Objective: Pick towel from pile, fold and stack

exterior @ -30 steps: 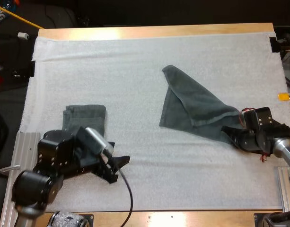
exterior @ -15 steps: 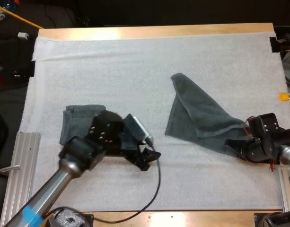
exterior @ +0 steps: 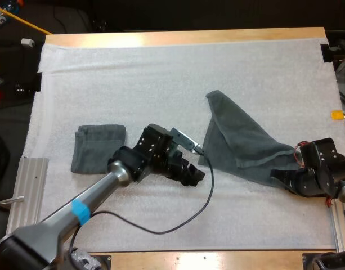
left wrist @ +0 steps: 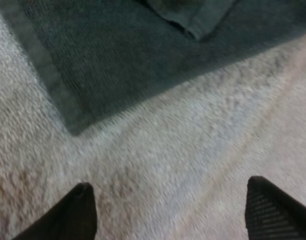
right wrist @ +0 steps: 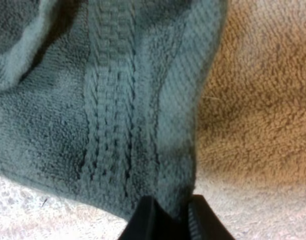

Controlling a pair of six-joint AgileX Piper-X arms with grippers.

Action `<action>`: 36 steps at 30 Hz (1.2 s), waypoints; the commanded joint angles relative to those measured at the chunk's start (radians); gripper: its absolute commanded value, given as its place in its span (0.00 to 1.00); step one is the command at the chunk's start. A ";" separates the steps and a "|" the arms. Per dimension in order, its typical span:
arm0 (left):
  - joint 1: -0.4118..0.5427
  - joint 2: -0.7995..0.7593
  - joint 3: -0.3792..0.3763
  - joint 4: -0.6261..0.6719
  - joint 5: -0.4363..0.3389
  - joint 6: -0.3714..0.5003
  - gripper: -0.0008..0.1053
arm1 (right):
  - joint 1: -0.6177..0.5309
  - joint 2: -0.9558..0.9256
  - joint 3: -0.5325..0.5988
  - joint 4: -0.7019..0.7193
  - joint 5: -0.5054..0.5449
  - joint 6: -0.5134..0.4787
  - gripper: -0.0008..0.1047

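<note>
A dark grey-green towel [exterior: 240, 140] lies loosely spread on the white mat [exterior: 161, 73], right of centre. My right gripper [exterior: 280, 176] is shut on its near right corner, and the right wrist view has the towel's hem [right wrist: 108, 100] pinched between the fingers [right wrist: 147, 220]. My left gripper [exterior: 196, 172] is stretched across the mat and stands open just short of the towel's near left corner [left wrist: 75, 127]. Its fingertips [left wrist: 80, 210] are wide apart over bare mat. A folded towel [exterior: 99, 147] lies flat at the left.
Metal rails [exterior: 20, 191] run along the mat's near left and near right sides. Wooden table edge [exterior: 183, 37] borders the far side. Open mat lies between the folded towel and the loose one, and along the far half.
My left arm has swung right, from beside the folded towel to the loose towel's near left corner. My right gripper has drawn the towel a little to the right.
</note>
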 commanded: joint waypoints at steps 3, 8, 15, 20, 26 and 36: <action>-0.004 0.058 -0.062 -0.013 -0.011 -0.013 0.58 | 0.002 -0.006 0.001 0.016 -0.006 -0.012 0.01; -0.004 0.151 -0.155 0.023 -0.037 -0.013 0.58 | 0.002 -0.006 0.001 0.016 -0.006 -0.012 0.01; -0.004 0.286 -0.282 0.085 -0.037 -0.013 0.58 | 0.002 -0.006 0.001 0.016 -0.003 -0.012 0.01; -0.004 0.357 -0.334 0.154 -0.050 -0.013 0.58 | 0.002 -0.006 0.001 0.016 -0.003 -0.012 0.01; -0.004 0.404 -0.338 0.196 -0.057 -0.013 0.58 | 0.002 -0.006 0.001 0.016 -0.003 -0.010 0.01; -0.018 0.413 -0.338 0.195 0.056 -0.014 0.58 | 0.002 -0.006 0.001 0.016 -0.003 -0.010 0.01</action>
